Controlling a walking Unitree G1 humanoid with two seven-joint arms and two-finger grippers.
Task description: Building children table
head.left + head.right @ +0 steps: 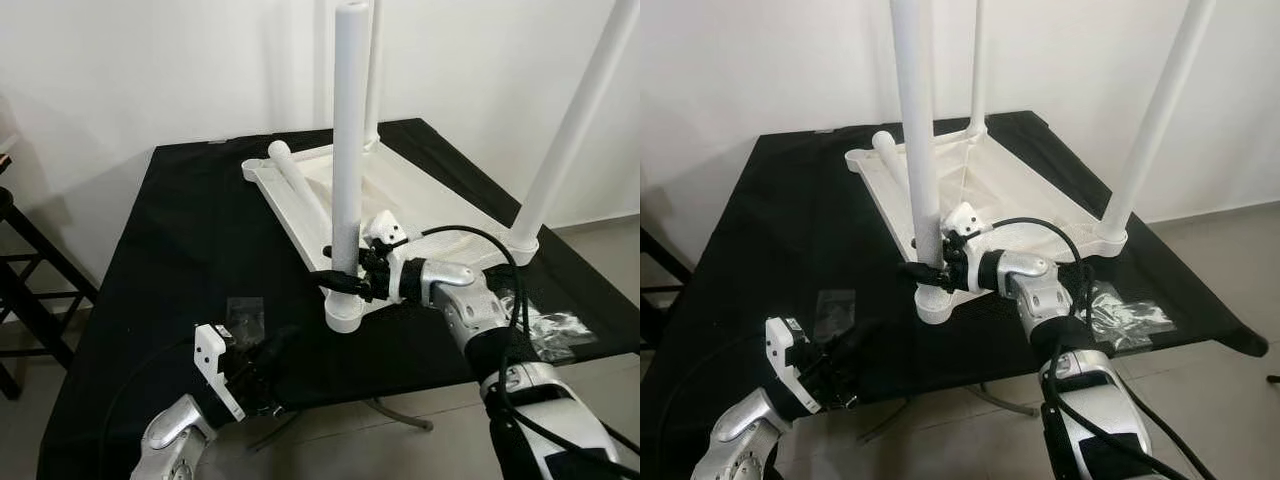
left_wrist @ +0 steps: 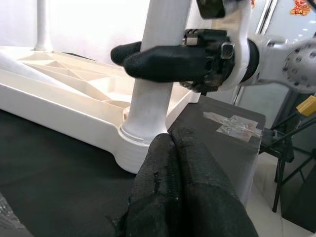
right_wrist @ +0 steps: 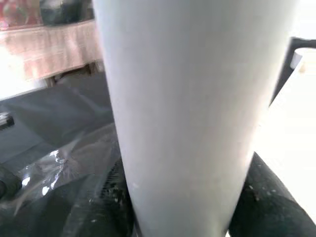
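A white plastic children's tabletop (image 1: 400, 195) lies upside down on a surface draped in black cloth (image 1: 180, 230), reaching from the far edge towards the near right part of the surface. Three white round plastic legs stand upright in its corner sockets: one at the near corner (image 1: 348, 150), one at the far corner (image 1: 373, 70), and one at the right corner (image 1: 575, 120). A fourth white tube-shaped leg (image 1: 298, 185) lies loose on the upturned tabletop, near its left corner.

The right gripper (image 1: 342, 281) reaches in from the right and holds the near leg just above its socket, its black fingers (image 2: 163, 61) pinching the tube from both sides. In the right wrist view the leg stands right against the camera with a dark finger at either side.

The left gripper (image 2: 175, 148) hovers at the near edge of the surface, just before the near socket, its two black fingers pressed together and holding nothing.

A small clear plastic bag (image 1: 245, 315) lies on the cloth near the near edge, and a crumpled clear plastic bag (image 1: 550, 330) lies by the near right corner.
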